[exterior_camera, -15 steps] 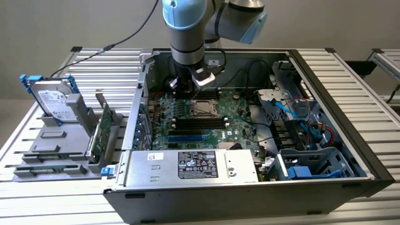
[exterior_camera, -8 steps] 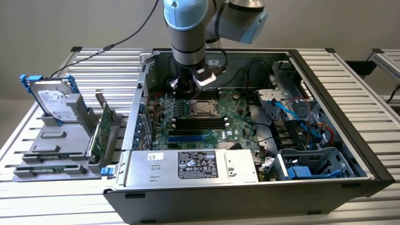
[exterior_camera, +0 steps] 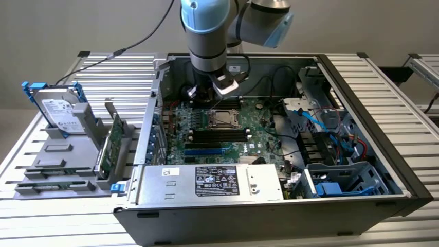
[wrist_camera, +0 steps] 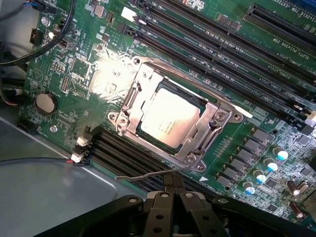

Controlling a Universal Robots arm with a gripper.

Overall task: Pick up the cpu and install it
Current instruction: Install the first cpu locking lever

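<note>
The cpu (exterior_camera: 223, 119) (wrist_camera: 170, 116), a small square chip with a shiny silver-grey top, lies flat in the socket on the green motherboard (exterior_camera: 257, 136) (wrist_camera: 74, 64). A metal socket frame (wrist_camera: 210, 123) surrounds it. A thin wire lever (wrist_camera: 148, 174) sticks out beside the socket. My gripper (exterior_camera: 203, 100) (wrist_camera: 173, 190) hangs just above the board at the far side of the socket, beside the cpu and apart from it. Its black fingers (wrist_camera: 159, 207) are shut together with nothing between them.
The open computer case (exterior_camera: 384, 149) walls in the board. A silver box with a black sticker (exterior_camera: 213, 181) lies along the front. Cables and a drive cage (exterior_camera: 336, 175) fill the exterior view's right. A labelled hard drive (exterior_camera: 58, 110) and a card (exterior_camera: 113, 141) stand on a grey rack outside.
</note>
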